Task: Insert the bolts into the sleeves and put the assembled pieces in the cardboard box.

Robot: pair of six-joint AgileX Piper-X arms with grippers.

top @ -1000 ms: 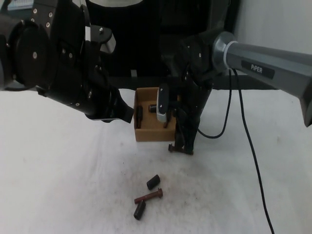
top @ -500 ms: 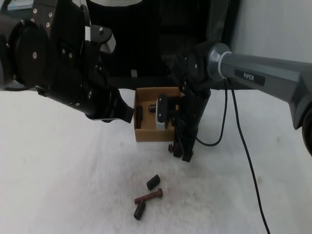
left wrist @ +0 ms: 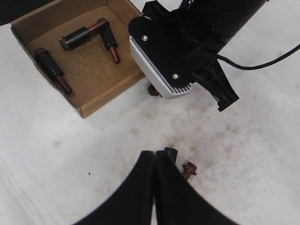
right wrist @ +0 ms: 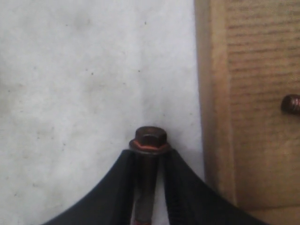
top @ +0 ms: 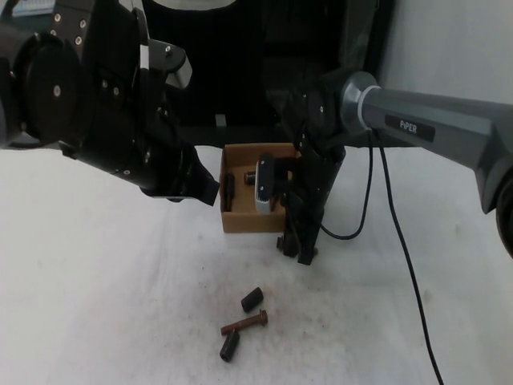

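Right gripper [right wrist: 148, 158] is clamped on a rusty bolt [right wrist: 149, 139]. The shaft runs between the two fingers and the hex head pokes out just past the tips. In the high view that gripper [top: 296, 247] points down at the white table [top: 120, 305], right next to the front corner of the cardboard box [top: 244, 222]. From the right wrist view the bolt head sits over the table just beside the box wall [right wrist: 212, 93], outside it, not over the inside.

Left gripper [left wrist: 155, 155] has its fingers pressed together with nothing between them, hovering above the table nearer than the box. Just past its tip you can see a black sleeve [left wrist: 171, 152] and the head of a loose bolt [left wrist: 190, 168] lying on the table.

The box [left wrist: 112, 96] has three assembled pieces in it, lying flat on the bottom. One assembled piece [left wrist: 50, 68] lies by itself near one side wall, with its rusty shaft sticking out of the black sleeve. The other two [left wrist: 77, 36] and [left wrist: 110, 43] meet at one end and make an L shape towards the back.

Out on the table, well in front of the box, there's a near sleeve [top: 230, 346], a far sleeve [top: 252, 299], and the loose bolt [top: 244, 323] lying between them.
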